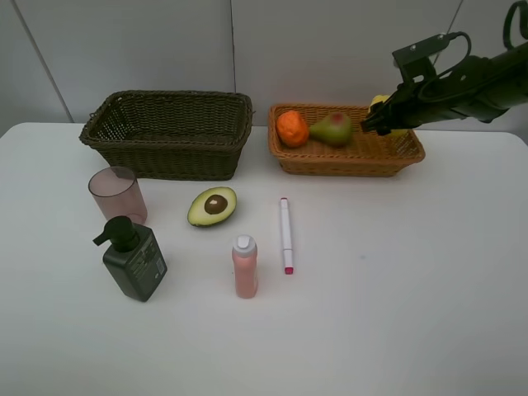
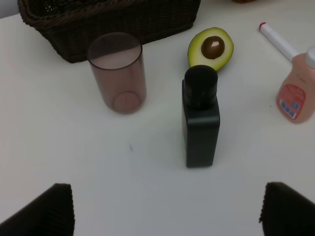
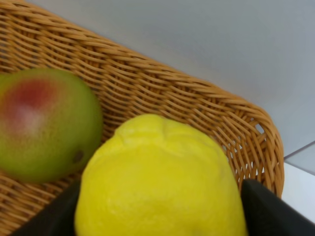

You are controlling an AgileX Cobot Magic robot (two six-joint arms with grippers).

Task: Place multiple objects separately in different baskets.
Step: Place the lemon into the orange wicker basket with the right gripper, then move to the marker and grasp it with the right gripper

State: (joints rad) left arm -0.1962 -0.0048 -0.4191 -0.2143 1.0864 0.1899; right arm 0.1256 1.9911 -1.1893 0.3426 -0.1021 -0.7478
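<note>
Wicker, dark green-brown and deep, the dark basket point(image 1: 169, 153) stands at the back of the white table point(image 1: 412, 289). All places below are given from it, as the high camera sees them.

Just to its right, across a narrow gap, sits the shallower orange-tan basket point(image 1: 346, 165). That one holds the orange point(image 1: 292, 128) at the end nearer the dark basket and the red-green pear point(image 1: 332, 129) beside it. At the far end the right gripper point(image 1: 373, 122) is clenched on the yellow lemon point(image 3: 157, 182), with a dark finger pressed to each side. The lemon is inside the rim, close to the corner and beside the pear. Whether it rests on the weave cannot be told.

Just in front of the dark basket's left corner stands the translucent pink cup point(image 1: 117, 194), upright and apart from the wall. The dark green pump bottle point(image 1: 134, 260) stands farther forward, near the cup. The avocado half point(image 1: 212, 205) lies pit up near the right front corner. Farther forward stands the small pink bottle point(image 1: 245, 266), and to its right lies the white marker point(image 1: 285, 234). None of these five touch each other.

The left gripper point(image 2: 165, 216) is released, jaws spread wide over bare table, with the pump bottle and cup between it and the dark basket.

To the front and right of the marker, the table lies open out to its edge.
</note>
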